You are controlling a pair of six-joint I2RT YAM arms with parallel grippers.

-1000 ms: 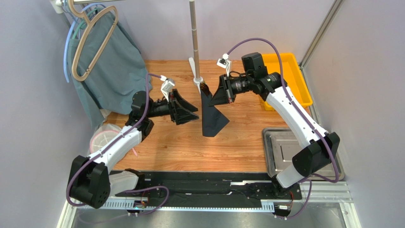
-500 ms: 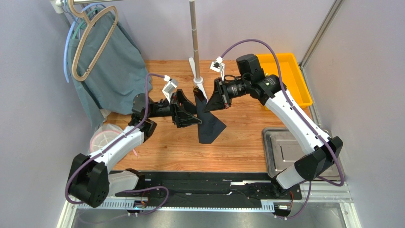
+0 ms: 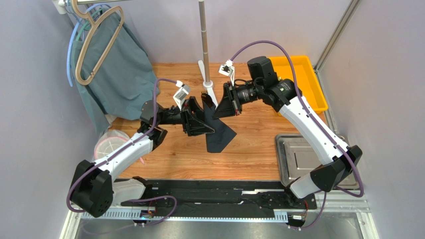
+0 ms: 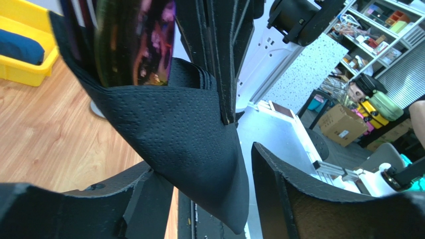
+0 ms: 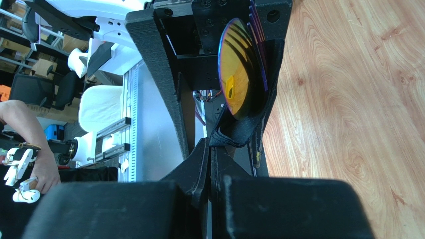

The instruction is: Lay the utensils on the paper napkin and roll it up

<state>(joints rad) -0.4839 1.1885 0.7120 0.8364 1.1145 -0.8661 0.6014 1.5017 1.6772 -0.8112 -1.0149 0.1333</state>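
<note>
The black paper napkin [image 3: 219, 130] hangs above the wooden table as a folded cone, and my right gripper [image 3: 220, 107] is shut on its upper edge [image 5: 234, 137]. Iridescent utensils [image 5: 239, 69] stand inside the fold, with their tips [image 3: 204, 94] poking out of the top. My left gripper [image 3: 201, 122] is open and straddles the napkin [image 4: 189, 134] from the left. The napkin's lower tip hangs between the two left fingers [image 4: 309, 199] and keeps a gap to the right-hand one. A spoon bowl [image 4: 134, 40] shows above the fold.
A yellow bin [image 3: 299, 74] at the back right holds a dark blue bundle [image 4: 17, 47]. A steel tray [image 3: 294, 159] lies front right. A metal stand pole [image 3: 204, 50] rises just behind the grippers. A teal cloth on a hanger [image 3: 114, 69] and a pink-rimmed bowl [image 3: 109, 144] are at the left.
The right gripper has carried the napkin bundle a little left and forward. The left gripper has moved right until its fingers surround the napkin, and its jaws have narrowed slightly.
</note>
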